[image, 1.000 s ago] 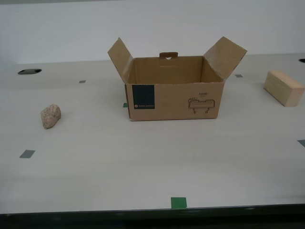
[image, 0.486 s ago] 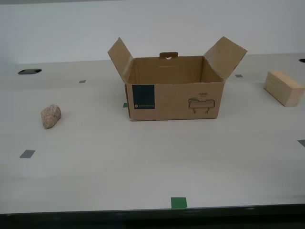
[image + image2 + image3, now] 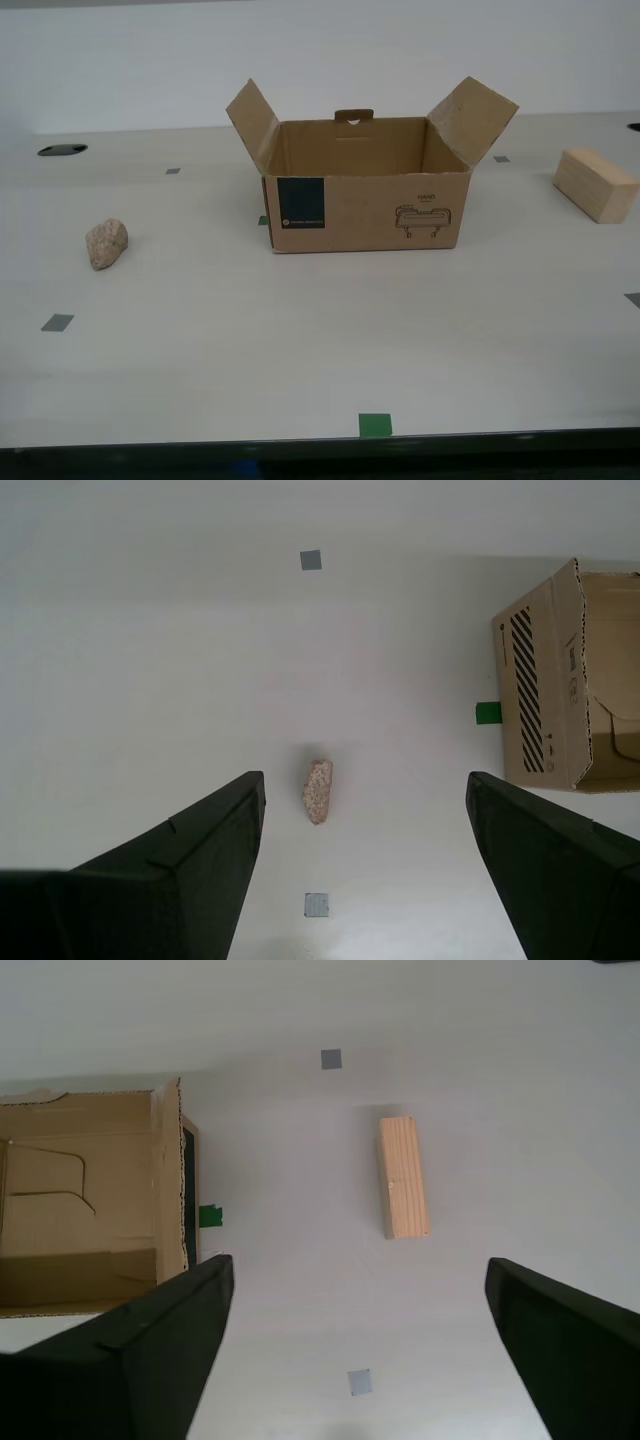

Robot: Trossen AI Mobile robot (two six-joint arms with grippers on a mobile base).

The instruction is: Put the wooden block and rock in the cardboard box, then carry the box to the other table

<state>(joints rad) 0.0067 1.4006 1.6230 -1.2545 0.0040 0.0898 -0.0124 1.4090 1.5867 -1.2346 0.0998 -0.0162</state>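
While both arms were held high above the worktop, the cardboard box stood upright near the middle of the exterior view, its flaps open and its interior empty. The rock was seen well apart from it toward the exterior view's left, below my second gripper, whose jaws were spread wide. The wooden block lay toward the exterior view's right, under my first gripper, likewise spread apart.

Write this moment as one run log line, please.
rock: on table, below open second end effector | wooden block: below open first end effector | cardboard box: open, empty
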